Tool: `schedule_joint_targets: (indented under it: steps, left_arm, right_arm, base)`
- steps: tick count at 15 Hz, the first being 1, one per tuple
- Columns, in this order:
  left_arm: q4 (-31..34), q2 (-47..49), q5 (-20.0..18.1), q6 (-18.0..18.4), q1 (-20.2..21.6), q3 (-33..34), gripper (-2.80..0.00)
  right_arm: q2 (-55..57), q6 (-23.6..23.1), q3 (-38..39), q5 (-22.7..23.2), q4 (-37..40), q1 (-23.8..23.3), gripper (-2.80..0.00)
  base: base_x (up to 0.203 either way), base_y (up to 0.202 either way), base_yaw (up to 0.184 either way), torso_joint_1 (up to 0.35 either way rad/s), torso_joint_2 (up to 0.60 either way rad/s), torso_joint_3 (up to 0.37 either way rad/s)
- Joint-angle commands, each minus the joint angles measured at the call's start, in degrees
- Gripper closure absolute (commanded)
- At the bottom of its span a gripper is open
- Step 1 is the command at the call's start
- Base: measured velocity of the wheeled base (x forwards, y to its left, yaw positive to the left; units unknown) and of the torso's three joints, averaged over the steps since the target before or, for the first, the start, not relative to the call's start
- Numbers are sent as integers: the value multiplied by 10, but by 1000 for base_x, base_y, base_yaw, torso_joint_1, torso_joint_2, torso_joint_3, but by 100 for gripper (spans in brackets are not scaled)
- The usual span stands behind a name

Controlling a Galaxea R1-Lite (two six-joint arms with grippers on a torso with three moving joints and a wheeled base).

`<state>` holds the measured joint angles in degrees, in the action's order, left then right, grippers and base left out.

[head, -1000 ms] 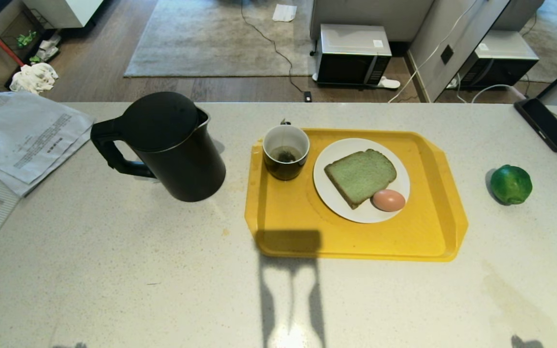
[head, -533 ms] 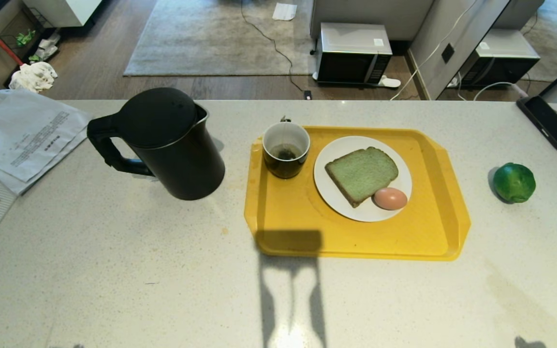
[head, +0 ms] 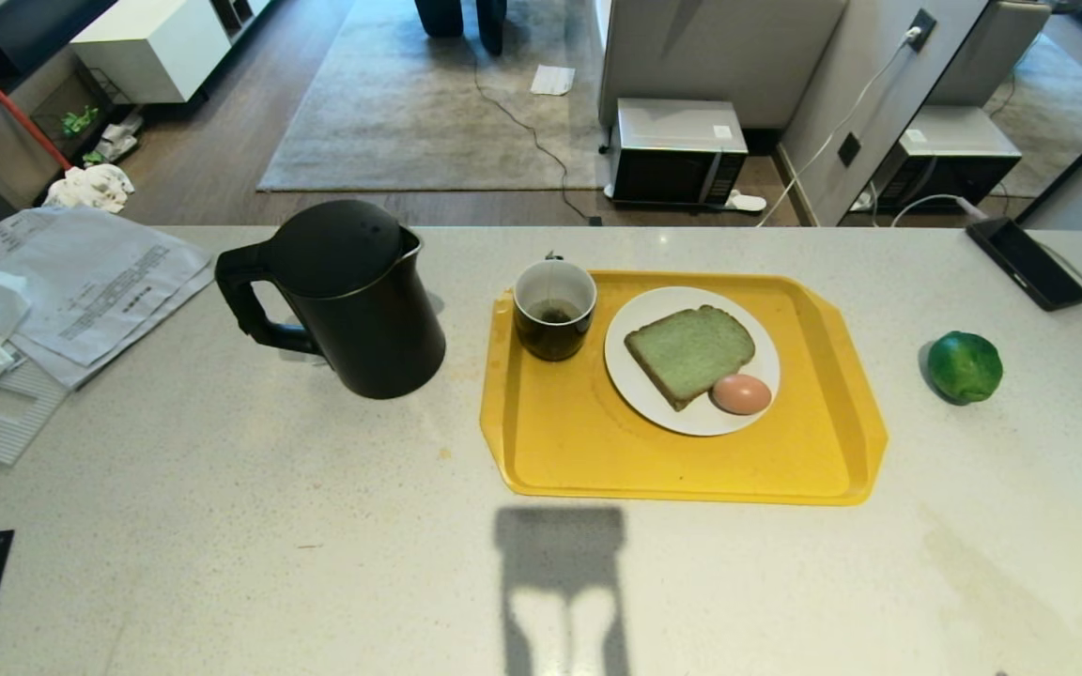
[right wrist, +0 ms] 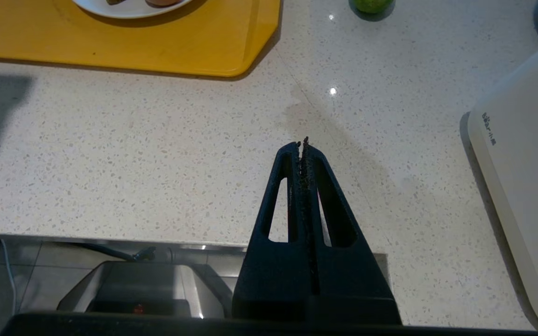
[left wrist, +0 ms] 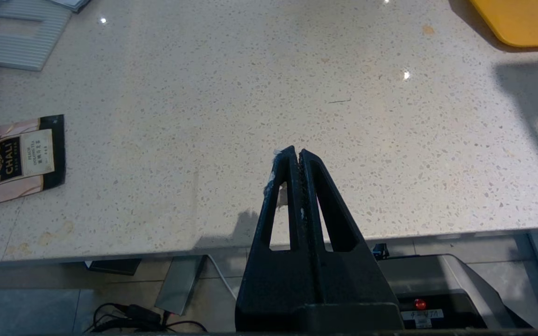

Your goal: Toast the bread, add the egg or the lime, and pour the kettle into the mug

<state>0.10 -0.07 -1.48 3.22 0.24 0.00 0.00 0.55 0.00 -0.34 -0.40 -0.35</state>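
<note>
A pink and black packet [left wrist: 17, 158] on the table [left wrist: 231, 93] reads "CHALI". The printed sheets [head: 100, 282] carry text too small to read.

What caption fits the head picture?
Kettle beside yellow tray holding mug, bread and egg; lime apart.

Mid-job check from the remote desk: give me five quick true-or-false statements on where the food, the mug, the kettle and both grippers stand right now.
1. The egg lies on the white plate beside the bread. True.
2. The lime sits on the yellow tray. False: it rests on the counter, off the tray's right side.
3. The mug stands on the tray, left of the plate. True.
4. The kettle lies tipped on its side. False: it stands upright on the counter, lid on.
5. The left gripper is shut on the egg. False: it is shut and empty over the counter's near edge, as is the right gripper.
</note>
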Motion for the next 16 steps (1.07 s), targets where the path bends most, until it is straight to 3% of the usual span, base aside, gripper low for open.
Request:
schedule_joint_targets:
  steps: [1,6,16]
  left_arm:
    - [0,0,0,0,0,0,0]
    - [0,0,0,0,0,0,0]
    - [1,0,0,-1,0,0,0]
  right_arm:
    - [1,0,1,0,0,0,0]
    - [1,0,1,0,0,0,0]
    - [1,0,1,0,0,0,0]
  base:
    - [0,0,0,-59,120,263]
    - [0,0,0,-82,155,241]
    - [0,0,0,-100,195,103]
